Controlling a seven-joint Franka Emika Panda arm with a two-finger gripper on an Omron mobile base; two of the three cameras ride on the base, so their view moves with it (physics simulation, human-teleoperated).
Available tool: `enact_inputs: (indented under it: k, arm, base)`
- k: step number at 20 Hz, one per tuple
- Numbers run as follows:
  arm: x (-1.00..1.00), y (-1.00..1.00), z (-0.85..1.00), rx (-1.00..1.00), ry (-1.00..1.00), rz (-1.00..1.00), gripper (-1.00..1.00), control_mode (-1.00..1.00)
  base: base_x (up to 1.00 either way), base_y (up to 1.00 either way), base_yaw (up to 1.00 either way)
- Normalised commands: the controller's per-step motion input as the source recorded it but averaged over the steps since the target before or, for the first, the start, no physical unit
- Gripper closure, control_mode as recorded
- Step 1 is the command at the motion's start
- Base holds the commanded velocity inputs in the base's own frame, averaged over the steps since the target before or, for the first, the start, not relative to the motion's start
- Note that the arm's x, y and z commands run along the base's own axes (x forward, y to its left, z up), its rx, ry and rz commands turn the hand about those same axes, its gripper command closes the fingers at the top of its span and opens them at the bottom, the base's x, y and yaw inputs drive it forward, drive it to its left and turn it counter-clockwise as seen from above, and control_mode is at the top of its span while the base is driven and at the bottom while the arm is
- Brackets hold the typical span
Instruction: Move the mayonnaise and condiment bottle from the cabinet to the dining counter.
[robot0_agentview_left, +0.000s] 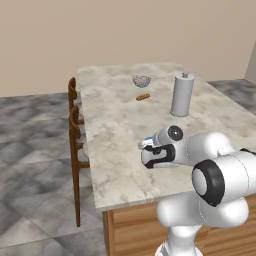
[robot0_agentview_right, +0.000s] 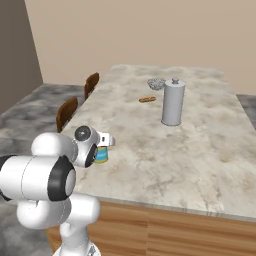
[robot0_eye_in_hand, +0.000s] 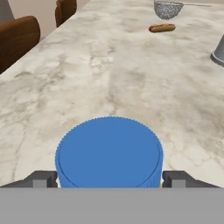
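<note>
Left base view: the end effector (robot0_agentview_left: 146, 148) hangs low over the dining counter (robot0_agentview_left: 115, 130). Right base view: the mayonnaise (robot0_agentview_right: 101, 154) stands upright beneath it. Hand view: fingers (robot0_eye_in_hand: 41, 178) flank the lid, seemingly pinching it

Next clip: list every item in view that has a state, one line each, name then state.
mayonnaise: upright, lid on, between the end effector fingers
end effector: closed around the mayonnaise
grey canister: upright, knob lid on
dining counter: bears the canister, strainer and hot dog
</note>
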Motion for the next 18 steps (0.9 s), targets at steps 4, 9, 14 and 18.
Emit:
enact_inputs:
  k: [4, 9, 14, 18]
  arm:
    - [0.0, -0.06, 0.14, 0.0, 0.02, 0.0, -1.0, -1.0]
    - [-0.05, -0.02, 0.31, 0.0, 0.03, 0.0, -1.0, -1.0]
    - [-0.09, 0.0, 0.49, 0.0, 0.06, -0.06, -1.0, -1.0]
    - [-0.06, 0.0, 0.78, 0.01, 0.11, -0.08, -1.0, -1.0]
  base:
    - [0.0, 0.0, 0.0]
    - [0.0, 0.0, 0.0]
    - [0.0, 0.0, 0.0]
    - [0.0, 0.0, 0.0]
